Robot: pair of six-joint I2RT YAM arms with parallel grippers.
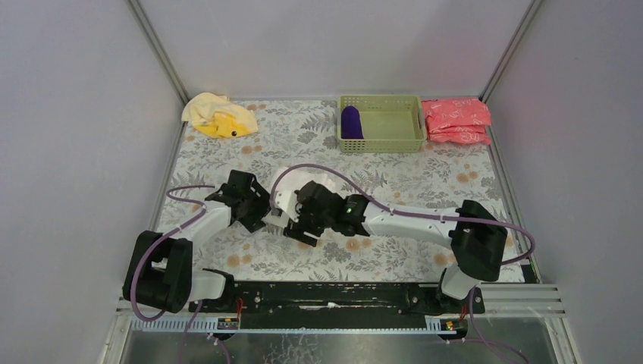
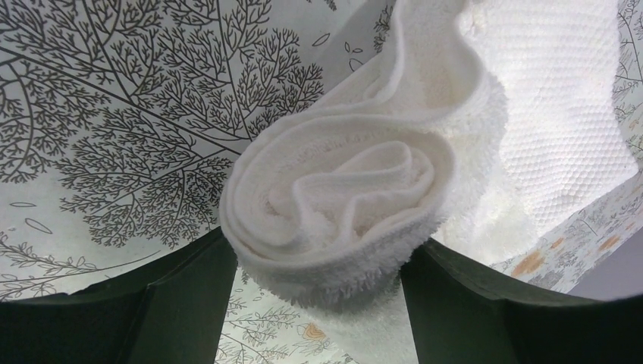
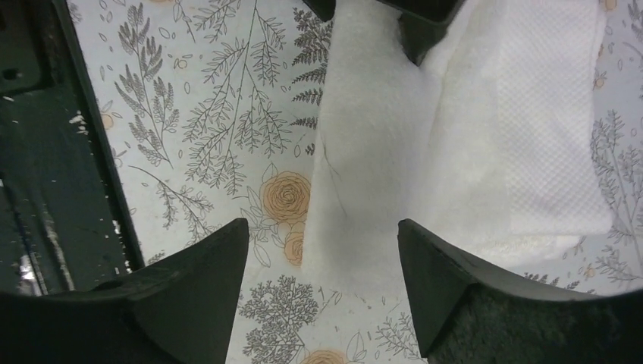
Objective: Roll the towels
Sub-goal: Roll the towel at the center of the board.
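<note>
The large white towel (image 1: 312, 180) lies mid-table, partly rolled. In the left wrist view its rolled end (image 2: 341, 189) faces me in a spiral, wedged between my left gripper's (image 2: 320, 244) fingers, which touch it on both sides. My left gripper (image 1: 263, 214) is at the towel's left end. My right gripper (image 1: 300, 225) is open and hovers over the towel's rolled part (image 3: 379, 136), with nothing between its jaws (image 3: 322, 227). The small dark purple towel (image 1: 350, 121) lies rolled in the green basket. The pale yellow towel (image 1: 218, 115) lies crumpled at the back left.
The light green basket (image 1: 394, 140) stands at the back centre, and pink-red packets (image 1: 456, 120) lie to its right. A flowered cloth (image 1: 425, 182) covers the table. The black base rail (image 3: 38, 152) runs along the near edge. Grey walls close in both sides.
</note>
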